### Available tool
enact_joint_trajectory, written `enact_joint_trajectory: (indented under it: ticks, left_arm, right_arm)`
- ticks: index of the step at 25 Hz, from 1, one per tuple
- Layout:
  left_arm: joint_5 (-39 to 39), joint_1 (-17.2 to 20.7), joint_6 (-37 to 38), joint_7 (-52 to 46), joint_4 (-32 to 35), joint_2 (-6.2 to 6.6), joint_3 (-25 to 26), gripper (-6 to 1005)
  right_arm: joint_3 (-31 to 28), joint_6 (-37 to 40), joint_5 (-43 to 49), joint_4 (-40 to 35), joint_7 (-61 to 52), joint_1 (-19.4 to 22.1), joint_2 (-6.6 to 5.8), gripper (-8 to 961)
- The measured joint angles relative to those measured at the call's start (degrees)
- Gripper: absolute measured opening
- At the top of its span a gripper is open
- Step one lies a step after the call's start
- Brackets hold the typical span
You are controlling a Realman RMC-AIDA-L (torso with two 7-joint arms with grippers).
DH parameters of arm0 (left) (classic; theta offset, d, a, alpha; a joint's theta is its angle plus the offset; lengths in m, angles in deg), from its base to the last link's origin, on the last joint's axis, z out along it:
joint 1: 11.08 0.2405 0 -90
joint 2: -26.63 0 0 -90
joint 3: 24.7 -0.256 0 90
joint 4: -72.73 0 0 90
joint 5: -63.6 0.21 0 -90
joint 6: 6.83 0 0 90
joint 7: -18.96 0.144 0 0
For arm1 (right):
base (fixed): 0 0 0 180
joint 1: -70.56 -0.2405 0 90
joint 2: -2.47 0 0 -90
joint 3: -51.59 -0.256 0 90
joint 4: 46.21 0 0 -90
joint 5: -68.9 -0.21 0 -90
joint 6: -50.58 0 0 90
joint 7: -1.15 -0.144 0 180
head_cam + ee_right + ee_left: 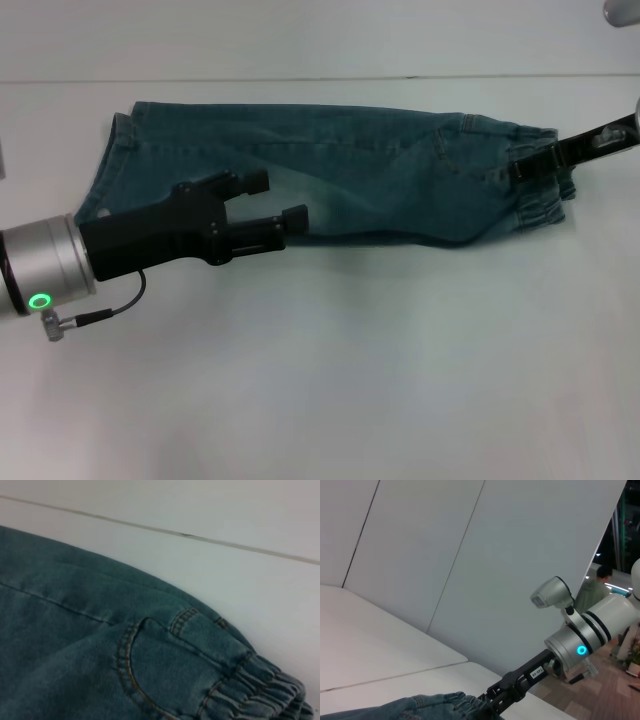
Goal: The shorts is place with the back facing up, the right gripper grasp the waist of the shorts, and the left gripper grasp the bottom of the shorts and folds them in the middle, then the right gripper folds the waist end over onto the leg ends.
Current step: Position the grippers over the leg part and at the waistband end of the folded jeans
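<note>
The shorts (380, 185) lie folded lengthwise in a long strip across the white table, waist (545, 195) at the right and leg ends (112, 165) at the left. My left gripper (277, 198) hovers open over the strip's near edge, left of middle, with nothing between its fingers. My right gripper (528, 163) reaches in from the far right and is open at the waist. The left wrist view shows the right gripper (496, 700) at the ruched band (455, 702). A back pocket (150, 670) and the elastic band (260, 690) fill the right wrist view.
The white table (330, 380) stretches in front of the shorts, with a seam line (300, 80) behind them. A white wall panel (495, 555) stands beyond the table's far edge.
</note>
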Motion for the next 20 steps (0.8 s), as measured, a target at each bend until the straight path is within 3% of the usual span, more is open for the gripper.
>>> enact_joint_trajectory:
  ticks: [13, 20]
  left_arm:
    - [0.0, 0.72, 0.03, -0.01, 0.02, -0.18, 0.16, 948]
    - [-0.02, 0.82, 0.03, -0.02, -0.04, -0.24, 0.11, 949]
  right_arm:
    - [-0.34, 3.58, -0.9, -2.36, 1.19, 0.75, 0.43, 860]
    - [-0.4, 3.68, -0.92, -2.46, 1.6, 0.83, 0.49, 610]
